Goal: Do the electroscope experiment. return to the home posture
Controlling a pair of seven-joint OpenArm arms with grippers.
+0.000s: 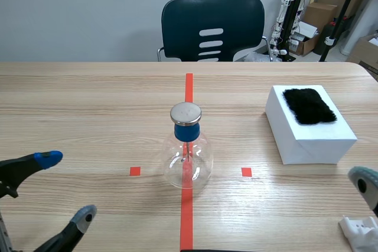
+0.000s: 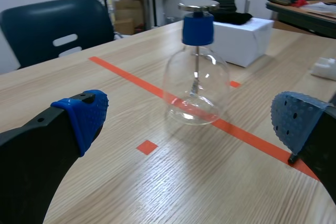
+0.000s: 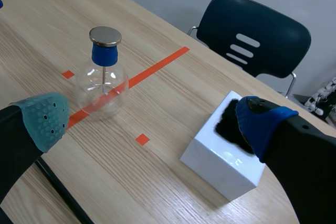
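Wooden table (image 1: 88, 98) carries everything; the white box (image 1: 307, 137), topped with a black fur pad (image 1: 308, 105), lies just ahead of the right gripper (image 3: 152, 121), whose fingers stand wide apart and empty; the glass electroscope (image 1: 187, 151) stands upright ahead of the left gripper (image 1: 68, 187), likewise spread, holding nothing; homing should, I judge, draw both arms away from the flask, clear of its metal cap (image 1: 186, 113); a white object (image 1: 359, 232) beside the right gripper is cut off, unidentifiable.

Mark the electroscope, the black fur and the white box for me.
electroscope (image 1: 186, 113), scene view, on its round metal cap.
black fur (image 1: 308, 105), scene view, middle of the fur patch.
white box (image 1: 319, 150), scene view, on its near side face.
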